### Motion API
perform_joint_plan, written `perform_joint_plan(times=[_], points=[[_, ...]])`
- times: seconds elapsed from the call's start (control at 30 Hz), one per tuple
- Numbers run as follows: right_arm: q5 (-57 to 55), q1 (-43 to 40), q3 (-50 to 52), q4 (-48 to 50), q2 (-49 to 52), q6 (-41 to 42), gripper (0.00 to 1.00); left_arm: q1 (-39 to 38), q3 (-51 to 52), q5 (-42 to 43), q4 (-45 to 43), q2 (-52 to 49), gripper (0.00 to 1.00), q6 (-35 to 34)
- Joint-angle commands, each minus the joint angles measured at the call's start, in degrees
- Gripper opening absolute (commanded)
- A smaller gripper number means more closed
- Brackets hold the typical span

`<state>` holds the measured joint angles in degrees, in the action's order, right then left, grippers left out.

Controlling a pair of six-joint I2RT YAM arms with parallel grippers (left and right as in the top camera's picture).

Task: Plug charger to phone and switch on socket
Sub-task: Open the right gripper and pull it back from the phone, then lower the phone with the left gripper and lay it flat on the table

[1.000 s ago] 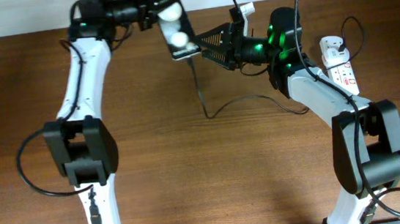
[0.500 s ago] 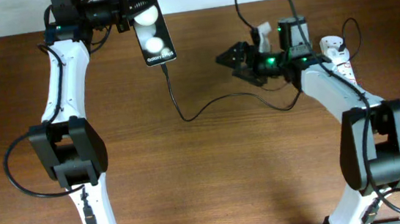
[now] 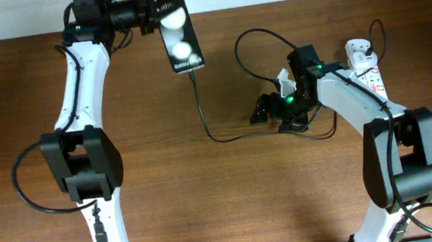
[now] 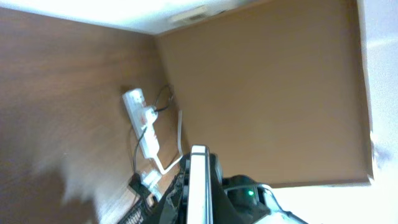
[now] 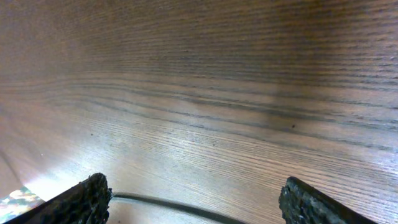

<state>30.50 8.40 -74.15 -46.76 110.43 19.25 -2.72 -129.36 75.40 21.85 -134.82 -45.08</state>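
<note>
Black charger (image 3: 201,110) cable looks seated in the phone (image 3: 180,40), which is pinched by left fingers (image 3: 148,7) well left of the socket (image 3: 368,70); right fingers (image 5: 93,194), spread low over the surface (image 3: 231,199) nearer the socket, next need its switch.

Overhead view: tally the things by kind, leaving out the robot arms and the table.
phone: 1
charger: 1
power strip: 1
Total: 3
</note>
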Motion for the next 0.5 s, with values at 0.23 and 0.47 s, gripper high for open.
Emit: perform_joint_plan(times=[0.23, 0.47], points=[[-1.05, 0.22, -0.11, -2.6, -0.79, -2.56, 0.89, -6.67, 0.02, -22.97, 27.58, -0.22, 0.0, 26.25], [-0.33, 0.22, -0.11, -2.56, -0.79, -2.32, 0.89, -10.29, 4.76, -33.09, 27.89, -0.22, 0.0, 27.41]])
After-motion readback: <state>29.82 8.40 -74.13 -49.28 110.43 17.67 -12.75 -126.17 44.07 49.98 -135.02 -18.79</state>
